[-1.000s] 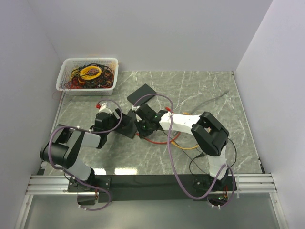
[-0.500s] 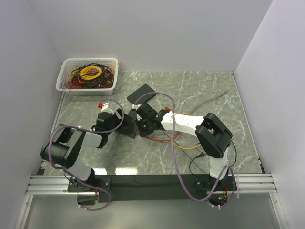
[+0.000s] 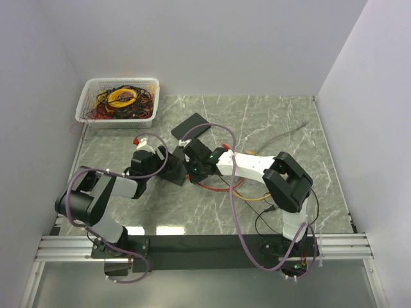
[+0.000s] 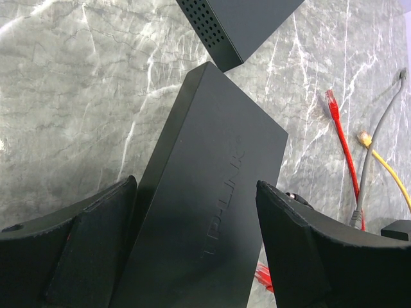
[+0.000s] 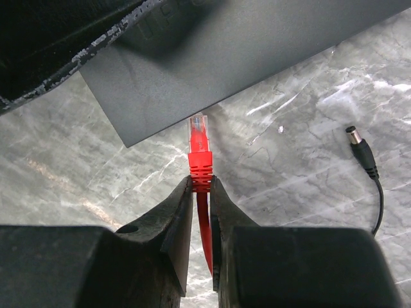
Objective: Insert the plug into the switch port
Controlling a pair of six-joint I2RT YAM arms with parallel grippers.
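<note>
Left claw is down over the switch, one finger on each long side. The black casing fills the whole gap between them, but the claw is still open, not clamped on the switch.

Over to the right claw: it's pinched tight on the red boot just behind the plug. The clear tip points straight at the switch's near edge and looks to be right up against it. Whether it has entered a port, I cannot tell, as the face is in shadow.

From above, both arms meet near the middle of the marble desk, with the switch between them. A second black box with a vented side lies just past the switch's far corner. Loose red, yellow and grey cables lie to one side, and a black power jack rests on the stone near the plug. A white basket of tangled wires sits in the far left corner.
</note>
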